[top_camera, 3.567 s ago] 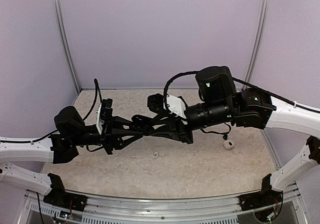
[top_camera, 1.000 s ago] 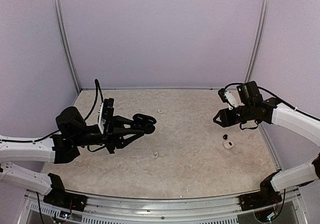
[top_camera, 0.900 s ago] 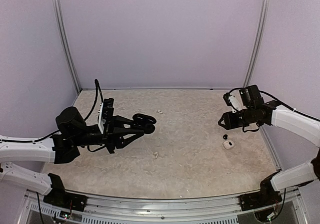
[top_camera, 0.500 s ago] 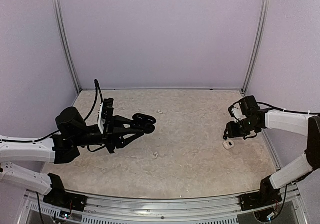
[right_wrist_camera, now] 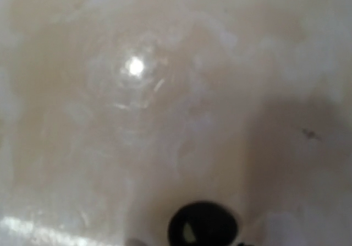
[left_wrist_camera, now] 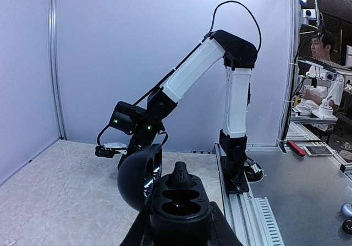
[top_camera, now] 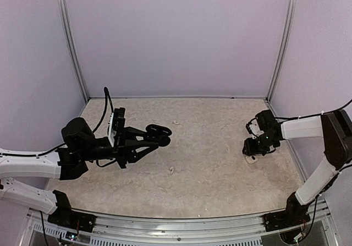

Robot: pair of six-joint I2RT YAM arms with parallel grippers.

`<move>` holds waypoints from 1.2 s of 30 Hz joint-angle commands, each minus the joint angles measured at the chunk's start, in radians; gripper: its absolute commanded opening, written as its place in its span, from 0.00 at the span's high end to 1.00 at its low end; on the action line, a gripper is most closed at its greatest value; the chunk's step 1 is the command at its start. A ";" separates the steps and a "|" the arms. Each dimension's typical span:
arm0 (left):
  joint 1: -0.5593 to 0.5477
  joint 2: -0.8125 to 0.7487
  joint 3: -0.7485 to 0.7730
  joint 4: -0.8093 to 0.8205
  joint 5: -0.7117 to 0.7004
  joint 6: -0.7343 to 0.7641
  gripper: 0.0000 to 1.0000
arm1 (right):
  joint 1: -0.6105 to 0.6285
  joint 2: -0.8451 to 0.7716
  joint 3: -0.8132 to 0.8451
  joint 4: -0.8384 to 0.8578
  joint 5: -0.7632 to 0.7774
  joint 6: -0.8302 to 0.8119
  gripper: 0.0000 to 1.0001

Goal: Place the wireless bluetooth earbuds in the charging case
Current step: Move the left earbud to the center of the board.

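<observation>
While left gripper (top_camera: 156, 135) clamps the charging case (left_wrist_camera: 179, 201), right gripper (top_camera: 252, 149) points down at the table (top_camera: 209, 166), its spread unclear.

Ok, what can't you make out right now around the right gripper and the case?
- Right gripper jaws: too small and dark in the top view; no fingers show in the right wrist view.
- Black earbud: blurred, cut by the bottom edge of the right wrist view.
- Charging case sockets: black on black in the left wrist view; filled or not, unclear.
</observation>
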 commanded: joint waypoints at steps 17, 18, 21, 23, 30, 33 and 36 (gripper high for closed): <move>0.008 -0.047 -0.026 -0.003 -0.041 0.015 1.00 | 0.006 0.116 0.100 0.053 -0.094 -0.093 0.82; 0.008 -0.048 -0.026 -0.003 -0.041 0.015 1.00 | 0.022 0.112 0.107 0.055 -0.110 -0.109 0.82; 0.008 -0.048 -0.026 -0.002 -0.041 0.012 1.00 | 0.088 0.108 0.136 0.052 -0.156 -0.154 0.83; 0.009 -0.048 -0.025 0.000 -0.041 0.008 1.00 | 0.147 0.112 0.163 0.050 -0.185 -0.179 0.83; 0.010 -0.070 -0.030 -0.004 -0.057 -0.003 1.00 | 0.358 0.197 0.267 0.035 -0.118 -0.245 0.83; 0.010 -0.084 -0.028 -0.015 -0.062 -0.004 1.00 | 0.427 0.243 0.300 0.031 -0.021 -0.276 0.84; 0.010 -0.094 -0.027 -0.025 -0.069 -0.004 1.00 | 0.493 0.280 0.325 0.033 0.099 -0.299 0.84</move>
